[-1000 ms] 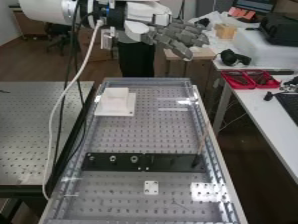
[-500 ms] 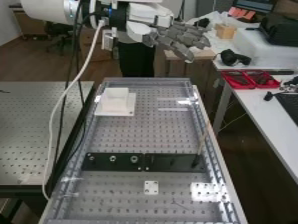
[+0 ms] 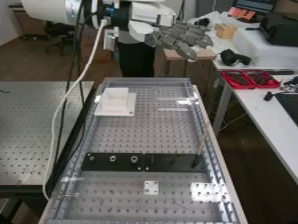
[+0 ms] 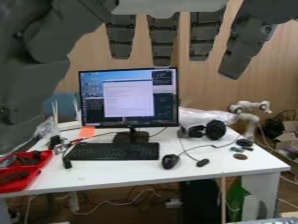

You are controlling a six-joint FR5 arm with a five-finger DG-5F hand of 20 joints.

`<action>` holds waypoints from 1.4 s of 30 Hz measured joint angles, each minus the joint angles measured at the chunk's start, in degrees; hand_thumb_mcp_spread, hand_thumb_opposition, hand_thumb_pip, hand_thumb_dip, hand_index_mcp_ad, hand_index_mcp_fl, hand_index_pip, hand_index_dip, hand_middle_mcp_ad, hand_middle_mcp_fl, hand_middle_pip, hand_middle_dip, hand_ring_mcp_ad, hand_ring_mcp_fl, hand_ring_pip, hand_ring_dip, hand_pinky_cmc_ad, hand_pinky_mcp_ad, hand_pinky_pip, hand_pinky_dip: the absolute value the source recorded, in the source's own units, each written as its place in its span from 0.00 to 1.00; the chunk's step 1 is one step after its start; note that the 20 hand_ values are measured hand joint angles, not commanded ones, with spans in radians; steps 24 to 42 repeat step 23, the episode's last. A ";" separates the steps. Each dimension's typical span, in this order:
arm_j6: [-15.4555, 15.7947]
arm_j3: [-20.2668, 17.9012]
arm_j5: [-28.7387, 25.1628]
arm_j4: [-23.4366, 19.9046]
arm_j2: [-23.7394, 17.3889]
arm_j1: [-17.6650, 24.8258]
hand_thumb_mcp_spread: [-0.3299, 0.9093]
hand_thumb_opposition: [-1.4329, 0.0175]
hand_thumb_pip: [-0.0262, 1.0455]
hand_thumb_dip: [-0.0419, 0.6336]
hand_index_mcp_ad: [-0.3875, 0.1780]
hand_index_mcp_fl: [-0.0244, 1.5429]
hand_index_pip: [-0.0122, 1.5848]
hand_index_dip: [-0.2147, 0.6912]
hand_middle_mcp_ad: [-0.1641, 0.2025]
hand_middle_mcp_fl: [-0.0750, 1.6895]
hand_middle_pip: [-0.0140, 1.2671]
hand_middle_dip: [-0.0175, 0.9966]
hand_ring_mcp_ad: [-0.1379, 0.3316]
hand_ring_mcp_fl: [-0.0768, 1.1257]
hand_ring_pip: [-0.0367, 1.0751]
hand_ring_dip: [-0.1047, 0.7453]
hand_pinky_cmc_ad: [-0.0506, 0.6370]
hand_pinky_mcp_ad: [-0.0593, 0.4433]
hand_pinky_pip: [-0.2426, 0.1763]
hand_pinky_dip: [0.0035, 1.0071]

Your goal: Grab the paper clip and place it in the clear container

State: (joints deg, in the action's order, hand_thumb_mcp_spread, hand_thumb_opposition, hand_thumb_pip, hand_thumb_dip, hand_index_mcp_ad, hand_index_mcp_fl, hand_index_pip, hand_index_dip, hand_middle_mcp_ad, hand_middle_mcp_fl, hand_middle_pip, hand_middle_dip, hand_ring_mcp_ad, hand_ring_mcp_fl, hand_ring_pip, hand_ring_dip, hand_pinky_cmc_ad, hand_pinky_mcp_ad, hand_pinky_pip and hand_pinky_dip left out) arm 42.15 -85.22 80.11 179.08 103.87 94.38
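Hand (image 3: 178, 37) in the high view: raised past the bench's far end, fingers loosely straight, nothing held. We can't place the paper clip for sure; a thin faint line (image 3: 179, 204) near the bench's near end, by the small white plate (image 3: 151, 187), is our best guess. Clear container: no firm fix either; pale strips (image 3: 173, 109) toward the far end may be its edges, or just glare.

Handling, our judgement: clip light, stiff, springy, hard to break, slippery on metal. We'd pinch it across the middle of its long sides with thumb and fingertip, coming in very low; lying flat, it could skid or catch in a hole.

Surface: bench (image 3: 169, 127) metallic and perforated, bright glare patches. White block (image 3: 116, 102) at its far part, black strip (image 3: 110, 162) across it, thin stick (image 3: 202, 142) leaning by one side. Perforated side table alongside, white desk (image 3: 276, 120) opposite with red trays (image 3: 249, 79).

Wrist view: fingers straight, thumb well apart, no grip on anything. Beyond them, we log desk, monitor (image 4: 128, 97), keyboard (image 4: 113, 151), mouse (image 4: 170, 161), headphones (image 4: 215, 129), wood-toned wall (image 4: 199, 85).
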 joint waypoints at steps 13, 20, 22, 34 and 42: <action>-0.35 0.51 1.23 -0.28 0.84 -0.58 0.39 0.51 0.47 0.12 0.41 0.06 0.08 0.10 0.65 0.05 0.12 0.25 0.70 0.06 0.12 0.13 0.71 0.70 0.29 0.38; -0.26 0.88 1.34 -0.13 1.09 -0.67 0.39 0.51 0.47 0.12 0.41 0.06 0.08 0.10 0.65 0.05 0.12 0.25 0.70 0.06 0.12 0.13 0.71 0.70 0.29 0.38; -0.34 0.86 1.33 -0.14 1.11 -0.69 0.39 0.51 0.47 0.12 0.41 0.06 0.08 0.10 0.65 0.05 0.12 0.25 0.70 0.06 0.12 0.13 0.70 0.70 0.29 0.38; -0.33 0.80 1.31 -0.23 1.09 -0.70 0.39 0.51 0.47 0.12 0.41 0.06 0.08 0.10 0.65 0.05 0.12 0.25 0.70 0.06 0.12 0.13 0.70 0.70 0.29 0.38; -0.33 0.80 1.31 -0.23 1.09 -0.70 0.39 0.51 0.47 0.12 0.41 0.06 0.08 0.10 0.65 0.05 0.12 0.25 0.70 0.06 0.12 0.13 0.70 0.70 0.29 0.38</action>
